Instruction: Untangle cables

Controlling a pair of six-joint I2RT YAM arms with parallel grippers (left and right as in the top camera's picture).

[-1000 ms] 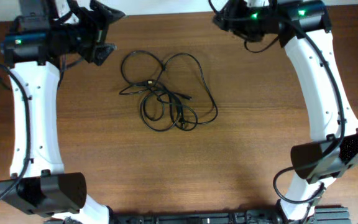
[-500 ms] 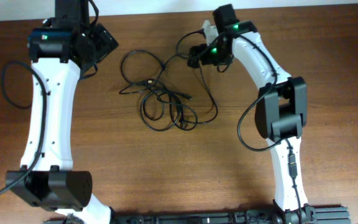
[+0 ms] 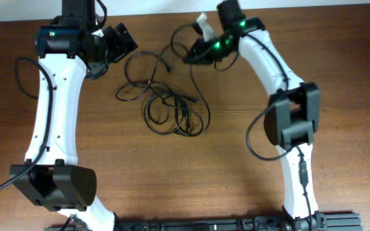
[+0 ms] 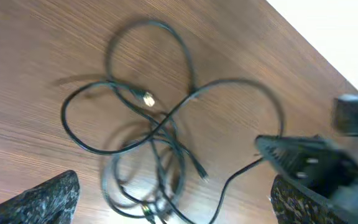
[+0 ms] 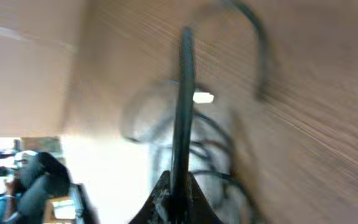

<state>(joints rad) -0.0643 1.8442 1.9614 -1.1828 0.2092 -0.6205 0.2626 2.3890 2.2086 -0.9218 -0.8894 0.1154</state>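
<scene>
The cables [image 3: 172, 96] are thin black cords lying in a tangle of loops on the wooden table between the two arms. My right gripper [image 3: 194, 54] is at the tangle's back right, shut on one cable strand. In the right wrist view that strand [image 5: 184, 93] runs straight out of the closed right gripper [image 5: 178, 196]. My left gripper [image 3: 119, 51] hovers open at the tangle's back left, touching nothing. In the left wrist view the tangle [image 4: 157, 127] lies ahead of the wide-open left gripper [image 4: 173, 202], with a small metal plug [image 4: 147, 98] showing.
The table's back edge [image 3: 153, 14] runs just behind both grippers. The right arm's elbow [image 3: 293, 119] hangs over the right half of the table. The left arm's base [image 3: 53, 186] stands at the front left.
The right arm swung in from the back right, shut on a cable loop and pulled it back and left, shifting the tangle. The left gripper moved down, closer to the cables.
</scene>
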